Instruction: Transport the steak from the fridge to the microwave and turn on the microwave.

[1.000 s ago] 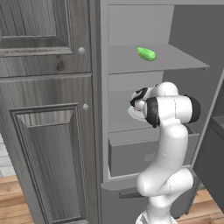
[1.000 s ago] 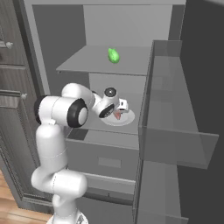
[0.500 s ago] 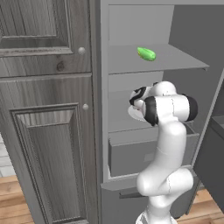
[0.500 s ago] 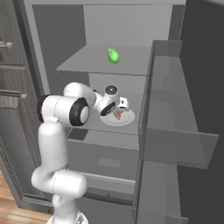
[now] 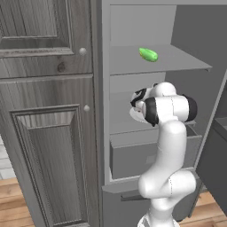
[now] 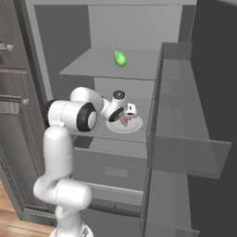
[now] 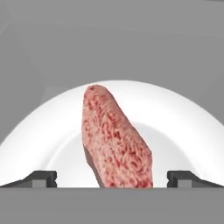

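At the left stands a dark grey wood-panelled cabinet with round knobs (image 5: 48, 133), shut. Next to it the tall fridge with its light grey interior (image 5: 186, 26) is open. A bright green oblong vegetable (image 5: 148, 54) lies on the upper flat grey shelf (image 5: 133, 62).

On the shelf below sits a round white plate (image 7: 183, 127), and on it lies the small pinkish-red slab of raw steak (image 7: 116, 140). In the right base view the steak (image 6: 125, 121) shows as a sliver of red on the plate (image 6: 132, 127), right at the tip of the hand (image 6: 126, 115).

The white arm reaches into the middle compartment from the front, elbow folded back towards the base, wrist angled forward and down over the plate. The hand's fingers are spread wide apart, gripping nothing. In the hand view the two dark fingertips (image 7: 39, 178) sit at either side, and the steak lies between them, straight ahead and close. Its long axis runs away from the hand, leaning slightly to the upper left of that view, so the fingers straddle its narrow width. That looks well lined up: a short push forward and down, then a squeeze, should take it across the short side. Whether the tips already touch the plate cannot be told.
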